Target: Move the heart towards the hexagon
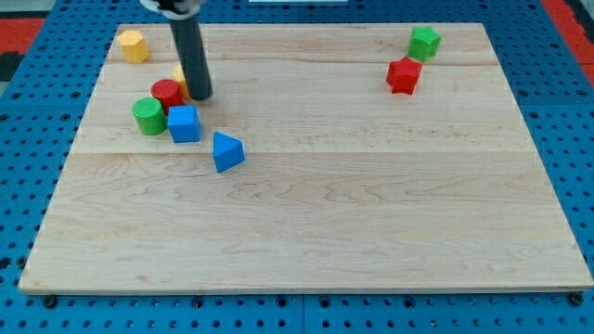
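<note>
Yellow hexagon: lies flat, alone, at the top-left corner of the board. Yellow block: only a sliver shows, shape indiscernible; near the hexagon at its 4 o'clock, not touching.

I'm looking at a lab bench setup: a pale wooden board lies on a blue perforated base with regular rows of holes, a red patch behind it, and small coloured blocks scattered on the board.
</note>
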{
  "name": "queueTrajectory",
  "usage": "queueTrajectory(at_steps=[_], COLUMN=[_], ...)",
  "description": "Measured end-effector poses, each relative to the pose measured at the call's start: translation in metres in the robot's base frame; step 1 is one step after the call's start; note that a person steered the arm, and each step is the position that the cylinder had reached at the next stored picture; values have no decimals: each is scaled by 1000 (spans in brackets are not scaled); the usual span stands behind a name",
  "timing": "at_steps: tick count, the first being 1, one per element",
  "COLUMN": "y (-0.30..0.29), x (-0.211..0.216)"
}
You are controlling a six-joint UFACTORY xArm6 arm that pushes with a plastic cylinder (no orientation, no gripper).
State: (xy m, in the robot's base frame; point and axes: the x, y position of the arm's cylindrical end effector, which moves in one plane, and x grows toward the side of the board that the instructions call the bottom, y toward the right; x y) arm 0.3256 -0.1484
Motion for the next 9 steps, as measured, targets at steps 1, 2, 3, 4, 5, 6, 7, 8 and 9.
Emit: queueTrajectory(at_steps=[1,2,3,4,5,6,7,8,9], y=[-50,-54,-42,-20,10,11,11,11,11], x=[-40,-46,-36,-36,-36,-36,-38,-38,-38])
